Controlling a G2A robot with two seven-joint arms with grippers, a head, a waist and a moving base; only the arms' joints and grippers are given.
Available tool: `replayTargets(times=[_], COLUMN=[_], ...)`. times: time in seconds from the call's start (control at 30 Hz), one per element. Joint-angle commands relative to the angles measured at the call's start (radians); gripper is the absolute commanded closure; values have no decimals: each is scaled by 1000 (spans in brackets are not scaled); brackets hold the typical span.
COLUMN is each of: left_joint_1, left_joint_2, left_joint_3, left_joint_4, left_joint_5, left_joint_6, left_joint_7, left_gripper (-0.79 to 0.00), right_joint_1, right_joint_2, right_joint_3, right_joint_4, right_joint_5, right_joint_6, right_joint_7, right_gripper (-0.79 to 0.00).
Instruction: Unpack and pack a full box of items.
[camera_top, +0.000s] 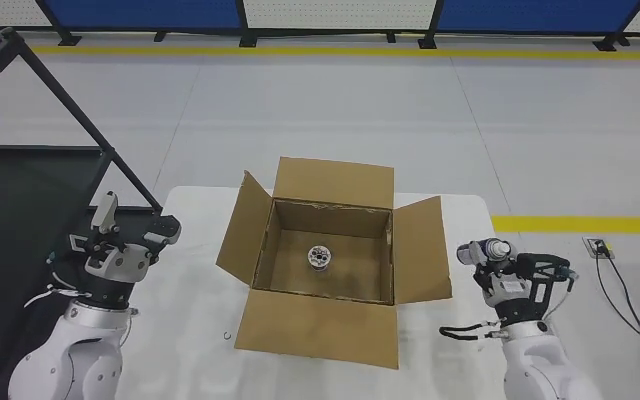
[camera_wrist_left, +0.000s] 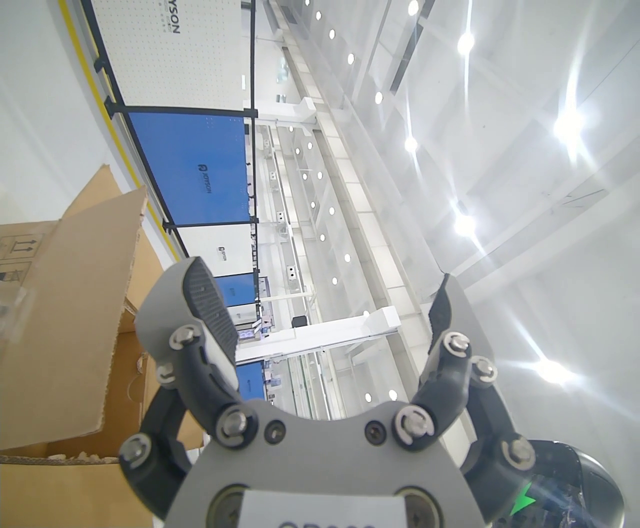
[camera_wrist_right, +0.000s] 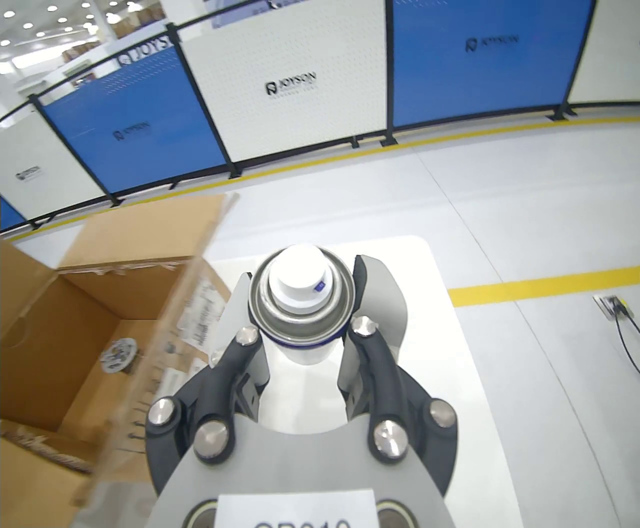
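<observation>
Box (camera_top: 318, 330) is sitting on the white table (camera_top: 200, 300) between the two grippers, with all four flaps folded outward. One side flap is ending near the left gripper (camera_top: 135, 225). The opposite flap is ending just beside the right gripper (camera_wrist_right: 304, 295), and in the top view it is not appearing to touch it.

Right gripper: both fingers are clamping a spray can (camera_wrist_right: 300, 285) by its body, just under the metal rim. The can's white cap is pointing toward the wrist camera, between the fingers. The can is hanging outside the box, on the outer side of the near flap.

Left gripper: the fingers (camera_wrist_left: 210, 300) are standing wide apart with nothing between them. The tips are pointing up toward the ceiling lights (camera_wrist_left: 465, 225), and the near box flap is rising off to one side of them.

Inside the box: one small round item (camera_top: 318, 257) is lying on the floor, well apart from both grippers, roughly midway between them and below finger level. What it is cannot be told from these views.
</observation>
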Motion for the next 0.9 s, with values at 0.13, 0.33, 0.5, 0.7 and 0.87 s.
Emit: replayTargets(times=[0.13, 0.33, 0.5, 0.7, 0.87], left_joint_1=[23, 45, 51, 46, 40], left_joint_2=[-1, -1, -1, 0, 2], left_joint_3=[-35, -76, -94, -98, -104], left_joint_4=[8, 10, 14, 18, 20], left_joint_5=[-32, -62, -77, -77, -80], left_joint_6=[-26, -46, -49, -48, -44], left_joint_7=[11, 12, 6, 0, -9], left_gripper=[-785, -785, -785, -785, -785], right_joint_1=[67, 153, 205, 338, 503], right_joint_2=[-3, -18, -25, -44, -72], right_joint_3=[-158, -321, -407, -511, -581], right_joint_4=[-122, -138, -119, 17, 207], right_joint_5=[-115, -290, -292, -295, -246], right_joint_6=[-17, 101, 49, 31, 70], right_joint_7=[80, 57, 89, 242, 390], right_gripper=[0, 0, 0, 0, 0])
